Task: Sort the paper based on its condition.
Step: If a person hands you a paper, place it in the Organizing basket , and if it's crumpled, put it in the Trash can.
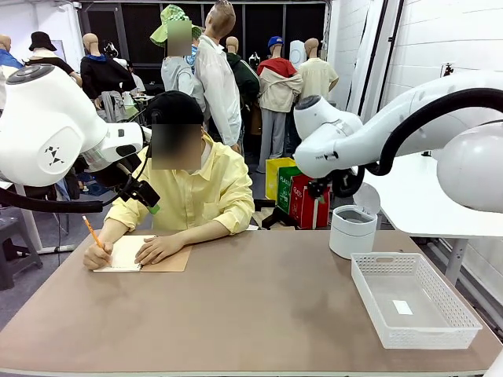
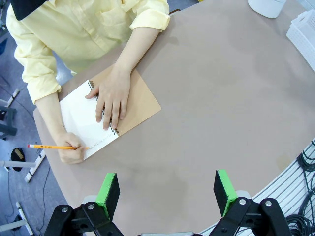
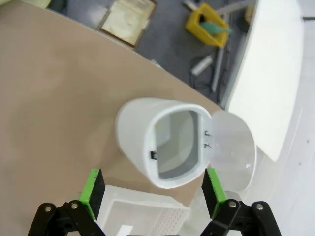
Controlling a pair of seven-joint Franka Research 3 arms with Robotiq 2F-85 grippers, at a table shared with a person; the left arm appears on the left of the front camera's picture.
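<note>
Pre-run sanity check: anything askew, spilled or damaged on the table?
Nothing stands out. The notebook lies flat under the person's hand, the white bin stands upright, lid open, and the basket sits level beside it.

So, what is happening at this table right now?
A person sits at the far side of the table and writes with a pencil in a spiral notebook, the other hand resting on it. Both grippers hover open above the table: the left gripper near the notebook, the right gripper over a white bin with its lid open, beside a white basket.
</note>
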